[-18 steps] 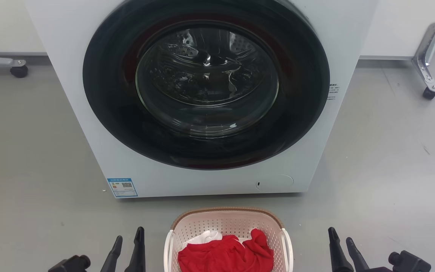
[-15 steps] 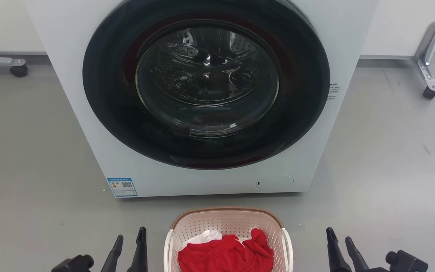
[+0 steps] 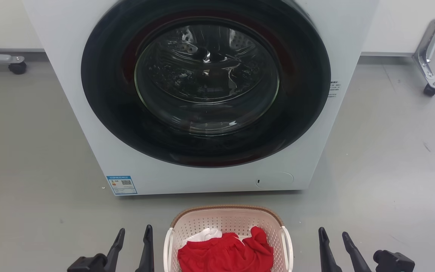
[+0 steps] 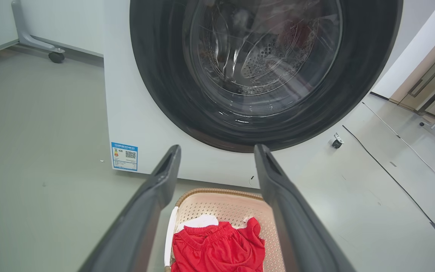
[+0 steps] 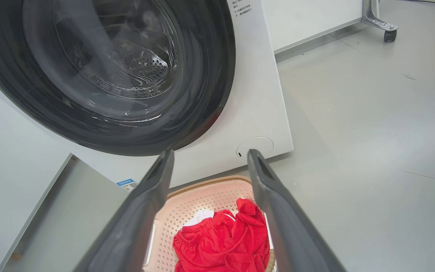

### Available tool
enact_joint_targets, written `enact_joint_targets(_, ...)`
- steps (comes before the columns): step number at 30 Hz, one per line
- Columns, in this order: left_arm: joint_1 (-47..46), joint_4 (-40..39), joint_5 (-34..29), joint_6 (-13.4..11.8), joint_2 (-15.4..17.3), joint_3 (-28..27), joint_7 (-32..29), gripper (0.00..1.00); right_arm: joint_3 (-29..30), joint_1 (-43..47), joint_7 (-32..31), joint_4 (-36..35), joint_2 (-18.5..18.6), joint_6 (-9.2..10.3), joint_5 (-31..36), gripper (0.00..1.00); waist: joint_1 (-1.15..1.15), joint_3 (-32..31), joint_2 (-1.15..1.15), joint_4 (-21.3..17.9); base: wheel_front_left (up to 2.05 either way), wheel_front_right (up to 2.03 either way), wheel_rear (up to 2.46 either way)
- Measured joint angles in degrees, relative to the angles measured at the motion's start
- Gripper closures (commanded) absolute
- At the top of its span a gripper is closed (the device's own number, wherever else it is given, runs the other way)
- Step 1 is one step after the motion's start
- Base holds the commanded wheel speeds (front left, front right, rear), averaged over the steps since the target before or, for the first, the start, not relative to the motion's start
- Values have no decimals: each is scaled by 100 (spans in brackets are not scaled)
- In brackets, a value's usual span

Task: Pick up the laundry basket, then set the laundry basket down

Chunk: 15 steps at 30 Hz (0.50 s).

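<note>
Bright, even light fills my views. The washer [image 3: 210, 181] casts only a thin soft shadow on the floor [image 3: 32, 151]. White glints streak its door glass [image 3: 206, 79]. My wrist views bow straight edges toward the corners.
</note>
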<state>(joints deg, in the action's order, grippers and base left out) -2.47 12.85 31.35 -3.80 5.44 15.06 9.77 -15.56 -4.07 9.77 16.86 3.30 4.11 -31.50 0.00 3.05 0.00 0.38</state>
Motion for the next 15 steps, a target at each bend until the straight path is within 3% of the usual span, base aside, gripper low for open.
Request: enact_joint_targets(15, -1, -46, -1226, -216, 8, 298, 323, 0, -216, 25, 337, -25, -15, 223, 1311, 0, 0, 59, 0, 4, 0, 0, 0)
